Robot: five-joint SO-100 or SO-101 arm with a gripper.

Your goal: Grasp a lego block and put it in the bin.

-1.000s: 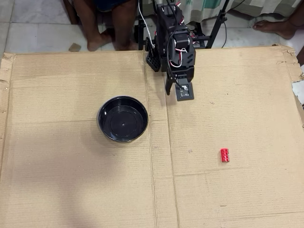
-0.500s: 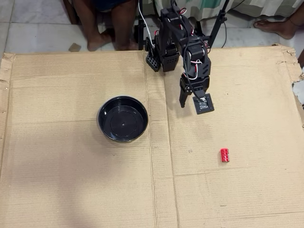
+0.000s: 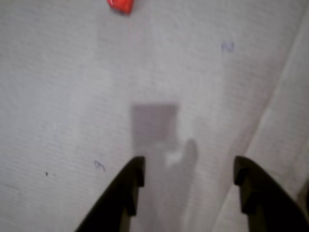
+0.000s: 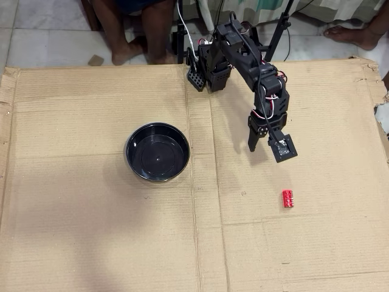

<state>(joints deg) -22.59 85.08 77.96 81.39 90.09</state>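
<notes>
The lego block (image 4: 287, 199) is a tiny red studded brick lying on the cardboard, right of centre in the overhead view. In the wrist view the lego block (image 3: 120, 5) shows blurred at the top edge. The bin (image 4: 157, 152), a round glossy black bowl, sits left of centre and holds nothing. My gripper (image 4: 267, 150) hangs open above the cardboard, a little up and left of the brick, not touching it. Its two dark fingers (image 3: 123, 193) stand apart in the wrist view, with only bare cardboard between them.
A large cardboard sheet (image 4: 91, 231) covers the table top. The arm's base (image 4: 206, 67) stands at the sheet's top middle. People's bare feet (image 4: 124, 52) and a stand's legs (image 4: 276, 33) are on the tiles beyond the top edge.
The arm has swung right and reached out toward the red brick, carrying the open gripper from near the base to a spot still short of the brick. Bowl and brick stayed put.
</notes>
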